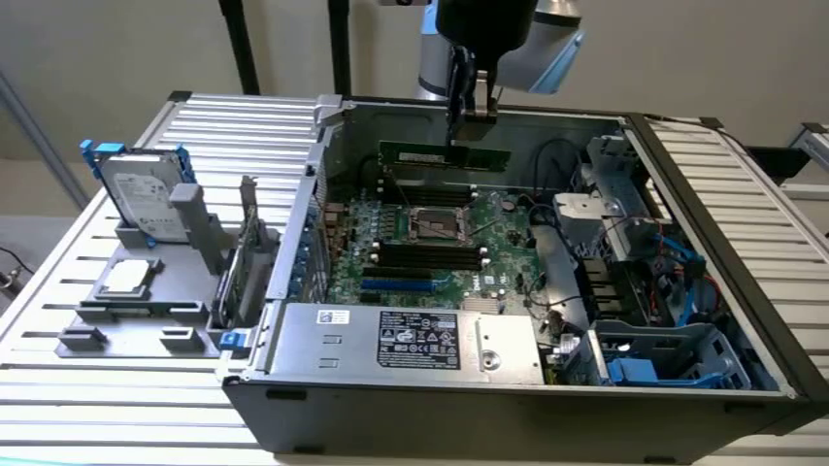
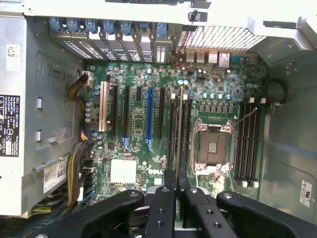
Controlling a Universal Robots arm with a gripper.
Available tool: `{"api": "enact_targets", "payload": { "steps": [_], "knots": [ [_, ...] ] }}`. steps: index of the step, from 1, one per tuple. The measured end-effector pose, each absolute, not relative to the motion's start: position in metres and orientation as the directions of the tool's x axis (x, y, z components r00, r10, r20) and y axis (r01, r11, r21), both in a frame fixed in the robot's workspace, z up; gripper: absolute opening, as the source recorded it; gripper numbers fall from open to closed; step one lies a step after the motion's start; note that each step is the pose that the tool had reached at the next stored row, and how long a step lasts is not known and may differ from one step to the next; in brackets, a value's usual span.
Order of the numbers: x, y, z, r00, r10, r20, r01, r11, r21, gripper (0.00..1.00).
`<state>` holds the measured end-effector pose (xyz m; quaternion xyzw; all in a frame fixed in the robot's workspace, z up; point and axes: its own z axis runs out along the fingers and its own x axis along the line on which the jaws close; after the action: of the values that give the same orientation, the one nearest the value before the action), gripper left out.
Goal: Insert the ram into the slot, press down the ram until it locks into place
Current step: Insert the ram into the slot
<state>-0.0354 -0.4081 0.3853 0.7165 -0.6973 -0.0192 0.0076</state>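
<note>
Ram (image 1: 434, 155), one green stick, is clamped in the hand (image 1: 469, 136) near its middle. It hangs level in the air over the far part of the motherboard (image 1: 499, 228) and sits in none of the memory slots (image 1: 421, 254). In the wrist view the two black fingers (image 2: 166, 208) of the hand (image 2: 177, 198) stand very close together, with only a thin gap between them.

The computer case (image 1: 518, 413) lies open on the slatted desk (image 1: 116, 398). Inside it I count one motherboard, one CPU socket (image 1: 434, 223) in the middle, and two banks of black memory slots with white end clips, one bank on each side of the socket. The slots in a bank stand too close together for a sure count. One bright blue slot (image 1: 404, 284) lies just beside the near bank. One silver power supply (image 1: 414, 340) with a label takes the front of the case. One blue-grey plastic cage (image 1: 654, 364) sits in the front corner at the exterior view's right, near loose cables.

On the desk, at the exterior view's left of the case, one grey holder (image 1: 130, 316) carries one hard drive (image 1: 136, 194) standing upright and one square processor chip (image 1: 130, 277) lying flat.
</note>
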Motion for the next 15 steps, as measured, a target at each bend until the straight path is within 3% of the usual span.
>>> {"api": "enact_targets", "payload": {
  "steps": [15],
  "knots": [
    [-0.035,-0.408,0.363,0.029,-0.999,-0.017,-0.999,-0.030,0.037,0.13]
  ]
}}
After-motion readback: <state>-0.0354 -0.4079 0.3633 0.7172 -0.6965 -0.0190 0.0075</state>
